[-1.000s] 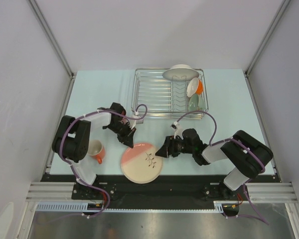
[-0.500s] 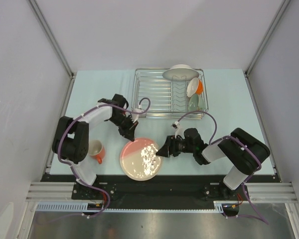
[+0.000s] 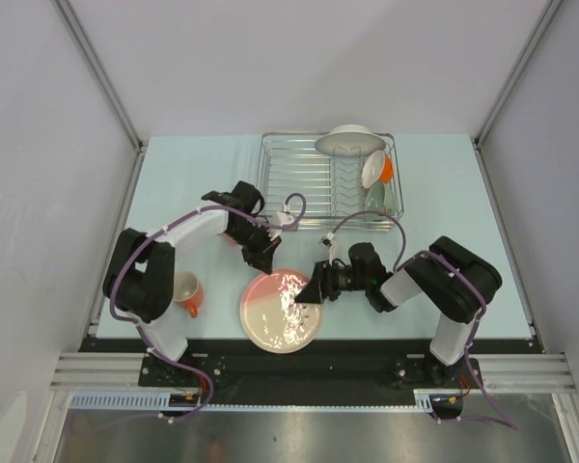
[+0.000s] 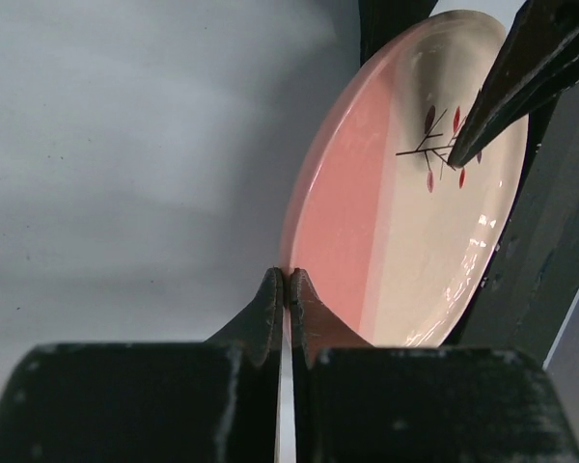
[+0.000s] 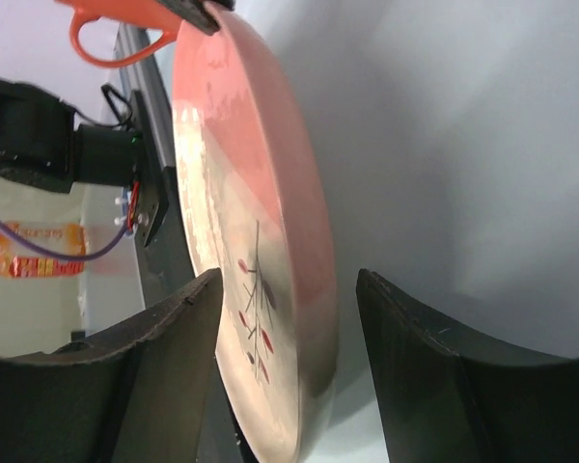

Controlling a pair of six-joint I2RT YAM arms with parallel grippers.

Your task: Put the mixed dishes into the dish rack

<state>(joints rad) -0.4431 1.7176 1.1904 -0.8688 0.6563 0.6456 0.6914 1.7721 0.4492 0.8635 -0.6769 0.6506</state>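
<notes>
Left gripper [image 3: 264,262] was pinched shut on the far pink rim of the pink-and-cream plate [image 3: 278,316]. The plate sat near the front edge of the table [image 3: 188,183], well short of the dish rack [image 3: 299,181]. Right gripper [image 3: 313,291] had its jaws spread either side of the plate's right rim, not clamped. Orange mug [image 3: 187,292] stood on the table left of the plate. White dish [image 3: 350,141], orange-and-white cup [image 3: 377,170] and green bowl [image 3: 374,201] were in the rack's right end.
</notes>
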